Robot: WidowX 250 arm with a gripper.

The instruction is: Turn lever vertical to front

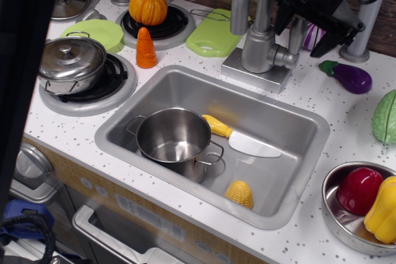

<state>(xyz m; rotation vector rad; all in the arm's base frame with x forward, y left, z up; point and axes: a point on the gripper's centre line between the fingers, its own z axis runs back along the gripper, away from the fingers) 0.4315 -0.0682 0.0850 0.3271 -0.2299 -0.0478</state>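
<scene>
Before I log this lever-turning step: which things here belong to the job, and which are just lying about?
Job: lever, standing upright beside the faucet column; gripper, jaws straddling the lever.

Lying about: pot in sink, knife, corn, eggplant, carrot, pumpkin.

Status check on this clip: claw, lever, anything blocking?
Claw open, raised above the lever, fingers straddling it, no contact seen. Lever upright beside the faucet column, not yet turned forward. Nothing in the way; eggplant sits clear to the right.
</scene>
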